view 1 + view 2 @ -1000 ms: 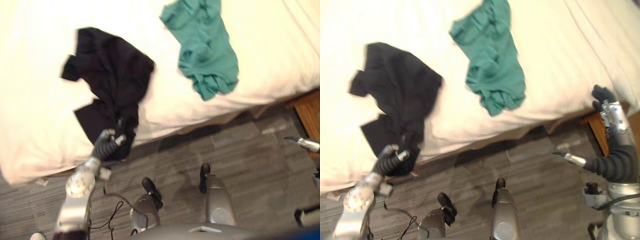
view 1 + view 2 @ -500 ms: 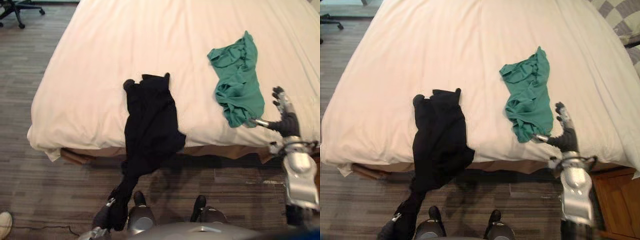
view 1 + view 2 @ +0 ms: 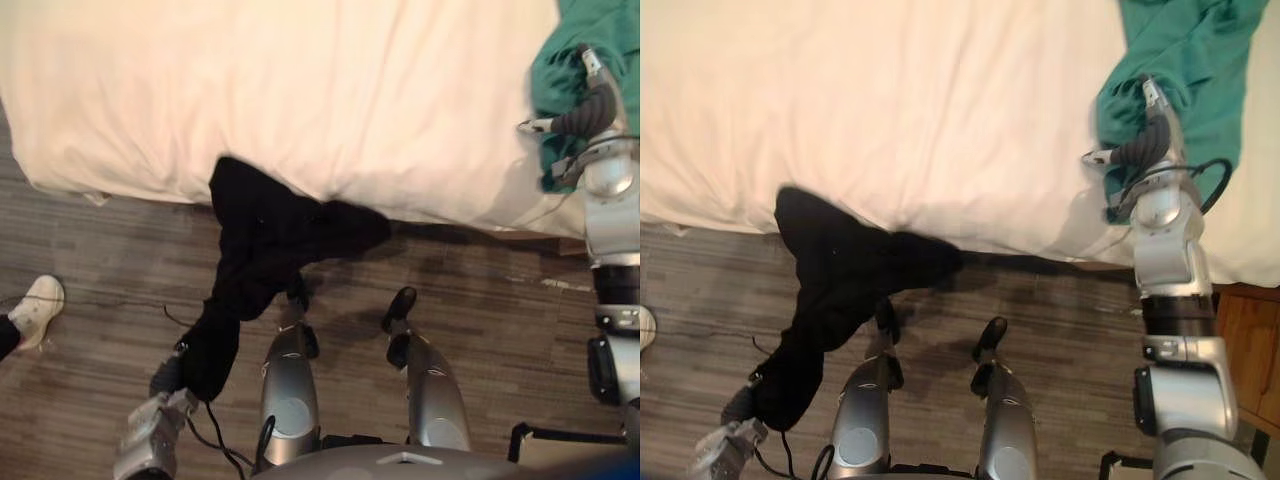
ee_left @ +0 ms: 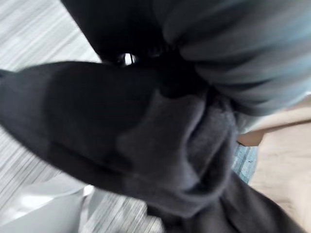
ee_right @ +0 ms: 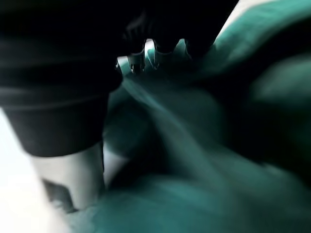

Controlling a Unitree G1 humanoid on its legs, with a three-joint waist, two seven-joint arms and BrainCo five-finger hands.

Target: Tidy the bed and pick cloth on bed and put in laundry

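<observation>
A black cloth [image 3: 262, 238] hangs off the bed's near edge down to my left hand. My left hand [image 3: 166, 378] is low at the left, shut on the cloth's bottom end. In the left wrist view the dark fabric [image 4: 146, 145] is bunched against that hand [image 4: 243, 48]. A green cloth [image 3: 1185, 50] lies at the bed's right edge. My right hand [image 3: 1145, 135] is above its near end, fingers straight and thumb out to the side. In the right wrist view the green fabric [image 5: 204, 160] lies right beyond that hand [image 5: 53, 97].
The bed's white sheet [image 3: 300, 90] spans the far half of the view. Grey plank floor [image 3: 80, 380] lies in front of it. A person's white shoe [image 3: 35, 305] stands at the far left. Brown wooden furniture [image 3: 1252, 350] sits at the right edge.
The camera has swung down towards the bed's edge. The black cloth has slid further off the bed with my left hand. My right hand has moved over the green cloth.
</observation>
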